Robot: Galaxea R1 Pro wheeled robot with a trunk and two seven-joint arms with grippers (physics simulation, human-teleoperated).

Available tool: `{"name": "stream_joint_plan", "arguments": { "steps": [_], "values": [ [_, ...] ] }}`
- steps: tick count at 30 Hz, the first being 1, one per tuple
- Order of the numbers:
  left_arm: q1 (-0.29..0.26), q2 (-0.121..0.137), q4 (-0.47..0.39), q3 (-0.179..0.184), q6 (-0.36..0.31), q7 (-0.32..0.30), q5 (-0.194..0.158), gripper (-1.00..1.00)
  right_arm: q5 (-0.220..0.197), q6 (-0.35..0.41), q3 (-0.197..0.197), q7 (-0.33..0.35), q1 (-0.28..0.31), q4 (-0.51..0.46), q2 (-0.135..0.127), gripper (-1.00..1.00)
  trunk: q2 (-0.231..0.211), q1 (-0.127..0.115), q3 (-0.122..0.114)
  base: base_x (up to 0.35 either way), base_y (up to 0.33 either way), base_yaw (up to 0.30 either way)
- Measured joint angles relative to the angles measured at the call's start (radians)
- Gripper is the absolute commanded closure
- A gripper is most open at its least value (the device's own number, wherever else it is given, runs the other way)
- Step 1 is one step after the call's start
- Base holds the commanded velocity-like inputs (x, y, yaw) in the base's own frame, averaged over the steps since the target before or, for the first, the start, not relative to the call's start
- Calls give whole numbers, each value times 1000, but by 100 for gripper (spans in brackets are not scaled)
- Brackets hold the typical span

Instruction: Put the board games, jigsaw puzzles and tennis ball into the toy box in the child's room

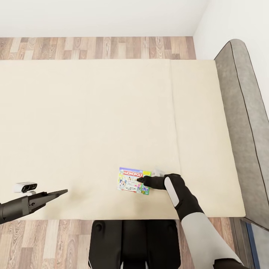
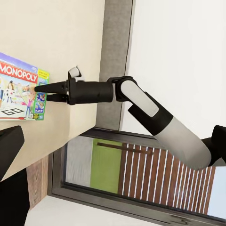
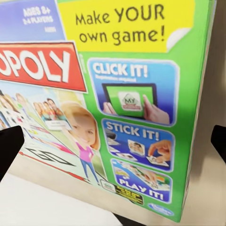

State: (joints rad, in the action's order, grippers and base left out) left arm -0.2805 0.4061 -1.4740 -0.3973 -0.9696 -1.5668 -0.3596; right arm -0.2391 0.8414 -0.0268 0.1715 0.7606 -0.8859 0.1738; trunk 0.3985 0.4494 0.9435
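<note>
Our right gripper (image 1: 141,180), fingers parted, straddles the Monopoly box's (image 1: 131,180) right edge near the bed's (image 1: 93,112) near edge. Our left gripper (image 1: 64,192) hovers left over bare mattress; we cannot tell its opening.

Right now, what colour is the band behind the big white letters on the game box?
Red, on the game box; clearest in the right wrist view.
</note>
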Motion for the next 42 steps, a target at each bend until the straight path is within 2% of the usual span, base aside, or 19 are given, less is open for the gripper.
{"name": "stream_joint_plan", "arguments": {
  "steps": [31, 33, 39, 42],
  "values": [
    [0, 0, 0, 0, 0, 0, 0, -100, 4, -16, 4, -1, 43, -4, 0, -100, 0, 0, 0, 0, 0, 0],
    [0, 0, 0, 0, 0, 0, 0, -100, 5, -18, 10, 0, 43, -4, 0, -100, 0, 0, 0, 0, 0, 0],
    [0, 0, 0, 0, 0, 0, 0, -100, 4, -51, 69, 2, 45, -4, 1, -100, 0, 0, 0, 0, 0, 0],
    [0, 0, 0, 0, 0, 0, 0, -100, 4, -54, 78, 2, 45, -4, 1, -100, 0, 0, 0, 0, 0, 0]
  ]
}}
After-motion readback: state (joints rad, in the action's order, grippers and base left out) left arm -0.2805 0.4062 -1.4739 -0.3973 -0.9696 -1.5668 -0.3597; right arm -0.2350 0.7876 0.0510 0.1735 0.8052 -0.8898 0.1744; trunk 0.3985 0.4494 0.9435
